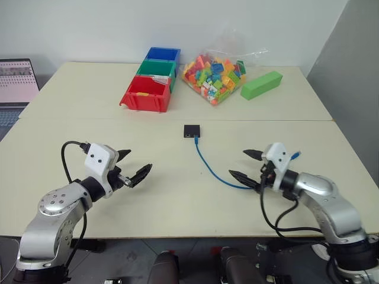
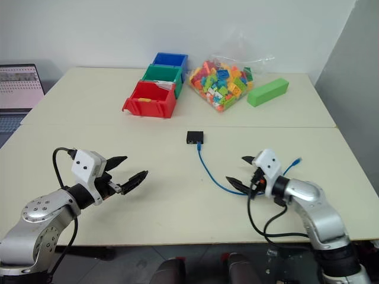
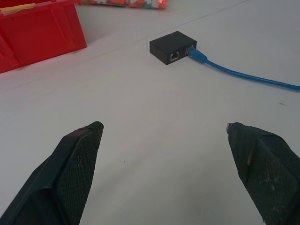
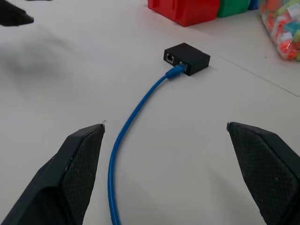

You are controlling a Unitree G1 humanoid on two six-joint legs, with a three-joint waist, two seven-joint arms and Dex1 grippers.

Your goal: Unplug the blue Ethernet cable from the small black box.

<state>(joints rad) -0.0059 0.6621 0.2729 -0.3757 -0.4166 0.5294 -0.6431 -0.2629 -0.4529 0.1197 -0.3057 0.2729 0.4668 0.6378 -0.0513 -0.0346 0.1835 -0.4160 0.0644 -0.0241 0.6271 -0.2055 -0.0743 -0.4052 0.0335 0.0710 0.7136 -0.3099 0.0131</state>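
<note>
The blue Ethernet cable is plugged into the small black box on the table, while my left gripper and right gripper hover wide apart, empty.

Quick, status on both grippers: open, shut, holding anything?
Left gripper: open, holding nothing.
Right gripper: open, holding nothing; blue Ethernet cable is plugged into the small black box.
</note>
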